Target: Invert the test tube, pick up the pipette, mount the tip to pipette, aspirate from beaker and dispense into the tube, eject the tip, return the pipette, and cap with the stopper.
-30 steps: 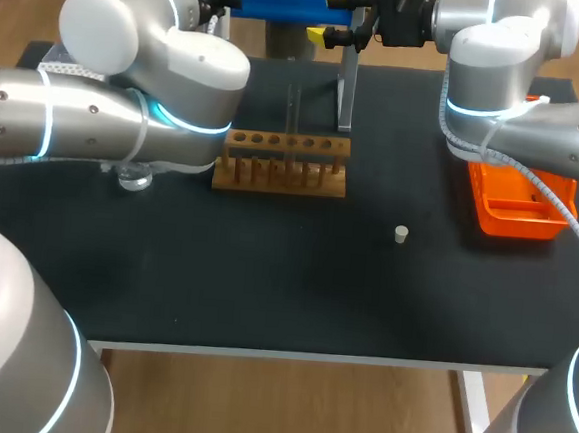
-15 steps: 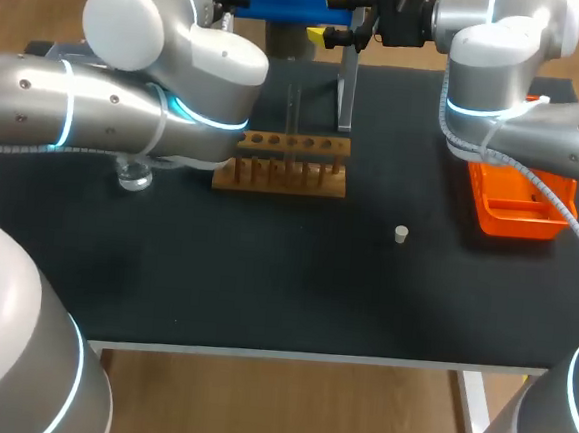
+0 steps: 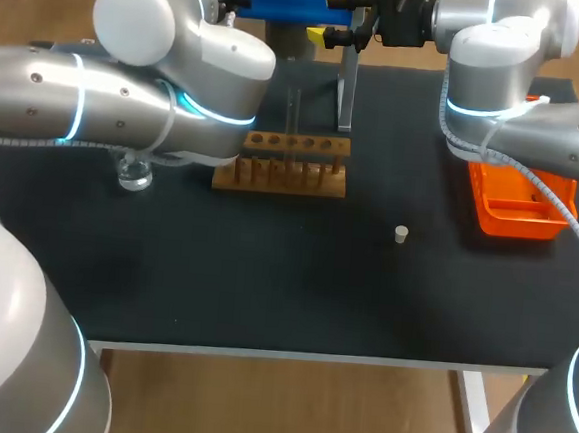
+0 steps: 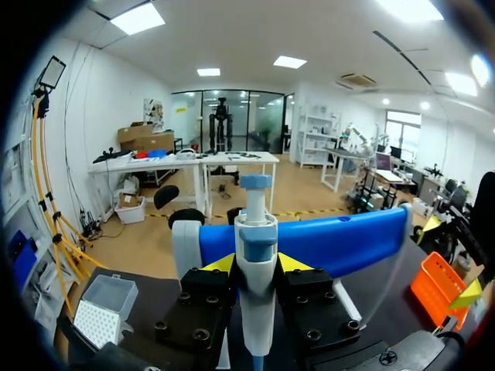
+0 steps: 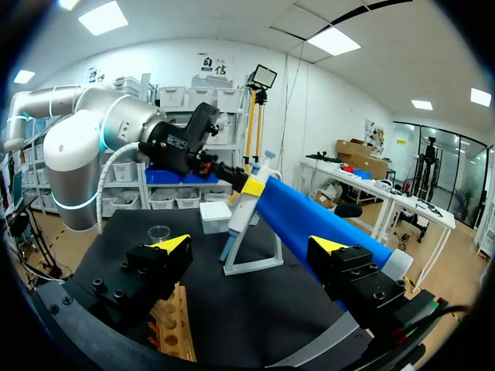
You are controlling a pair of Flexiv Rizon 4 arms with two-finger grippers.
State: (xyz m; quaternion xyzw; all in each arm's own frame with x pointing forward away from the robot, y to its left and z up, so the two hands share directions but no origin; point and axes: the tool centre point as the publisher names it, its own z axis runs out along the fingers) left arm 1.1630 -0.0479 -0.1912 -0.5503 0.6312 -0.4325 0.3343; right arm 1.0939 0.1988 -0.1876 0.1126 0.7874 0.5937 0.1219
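Over black table (image 3: pixel 265 275), left gripper (image 4: pixel 255 264) clamps pipette (image 4: pixel 256 228); right gripper (image 5: pixel 251 247) gapes apart.

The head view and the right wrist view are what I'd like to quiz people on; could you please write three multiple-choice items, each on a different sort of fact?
1. What colour is the tray to the right of the wooden rack?
A. orange
B. green
C. white

2. Where is the small stopper?
A. in the tray
B. alone on the black table
C. on the rack

3. How is the right gripper?
A. shut on the stopper
B. shut on the tray
C. open, holding nothing

Answers:
1 A: the head view shows the tray bright orange.
2 B: the stopper lies on bare table, in front of the gap between rack and tray.
3 C: in the right wrist view its yellow tips stand far apart and grip nothing.
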